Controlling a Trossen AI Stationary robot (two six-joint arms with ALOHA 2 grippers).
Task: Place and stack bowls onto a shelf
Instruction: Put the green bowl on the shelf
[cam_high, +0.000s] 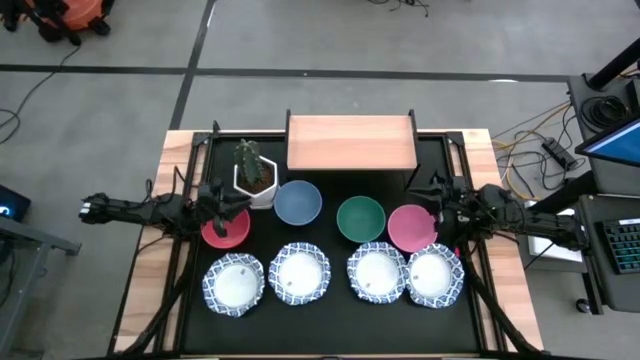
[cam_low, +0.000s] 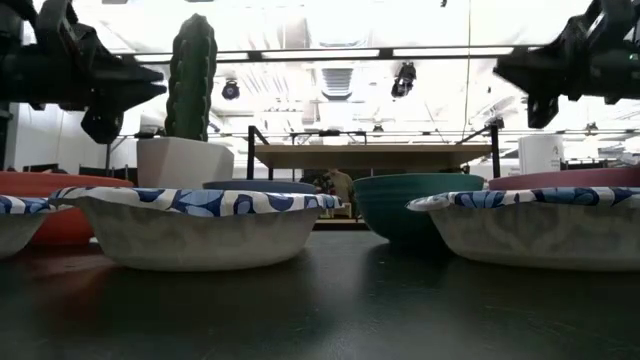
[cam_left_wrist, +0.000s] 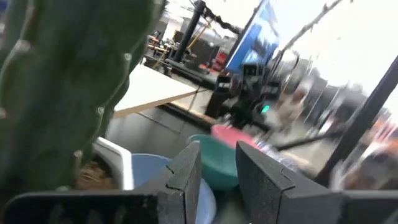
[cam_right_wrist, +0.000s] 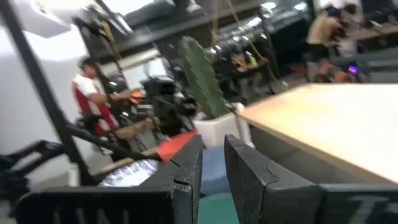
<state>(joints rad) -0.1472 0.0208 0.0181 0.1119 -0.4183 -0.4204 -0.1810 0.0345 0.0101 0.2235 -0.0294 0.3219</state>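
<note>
so the left gripper (cam_high: 228, 203), fingers a narrow gap apart and empty, hangs right over the red bowl (cam_high: 226, 229); right gripper (cam_high: 438, 200), same, over the pink bowl (cam_high: 411, 226); shelf (cam_high: 350, 142) is bare

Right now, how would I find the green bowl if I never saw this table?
Look at the light-wood shelf at the black table's back edge. Just in front stands a row of four plain bowls. The round green bowl sits between the blue bowl and the pink bowl.
</note>
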